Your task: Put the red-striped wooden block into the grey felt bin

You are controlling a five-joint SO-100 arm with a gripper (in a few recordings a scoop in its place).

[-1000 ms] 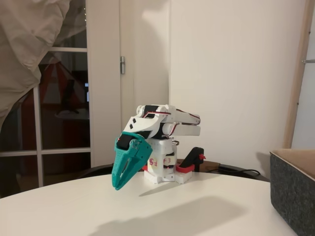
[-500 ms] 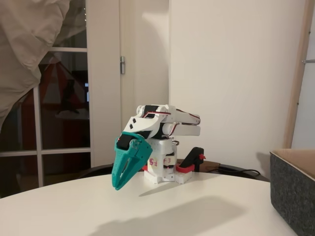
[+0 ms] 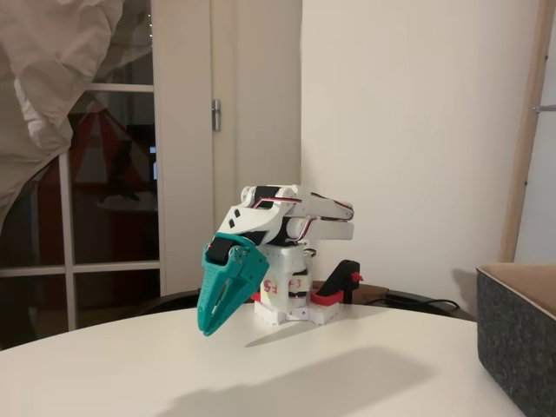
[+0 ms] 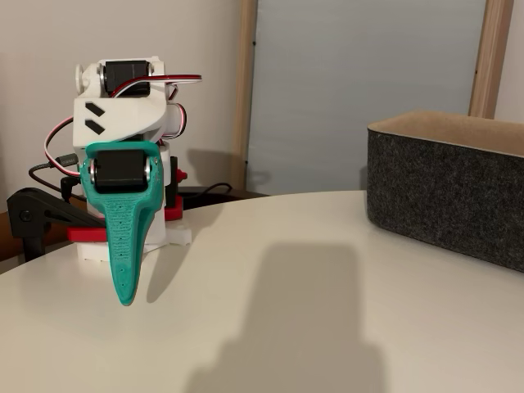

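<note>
Two fixed views take in one white round table (image 3: 287, 373) with the arm folded low over its base. The teal gripper (image 3: 208, 323) hangs nose-down just above the tabletop, not touching it; in a fixed view it sits at about 7 o'clock from the picture's centre, with the white base (image 3: 291, 295) behind it to the right. In another fixed view the gripper (image 4: 124, 296) points straight down at about 8 o'clock, its two fingers pressed together into a single narrow blade — closed, with nothing between them.

The grey felt bin (image 3: 521, 347) stands on the table well apart from the gripper, at the right edge, around 4 o'clock. In another fixed view the grey felt bin (image 4: 446, 196) lies at 3 o'clock, its thick rim and a strip of lighter tan inside wall visible, cut off by the frame's right edge. What lies inside it cannot be told — the walls hide the bottom.

A broad soft shadow (image 4: 303, 311) falls on the tabletop between gripper and bin. A black clamp (image 3: 343, 280) sits beside the base.
</note>
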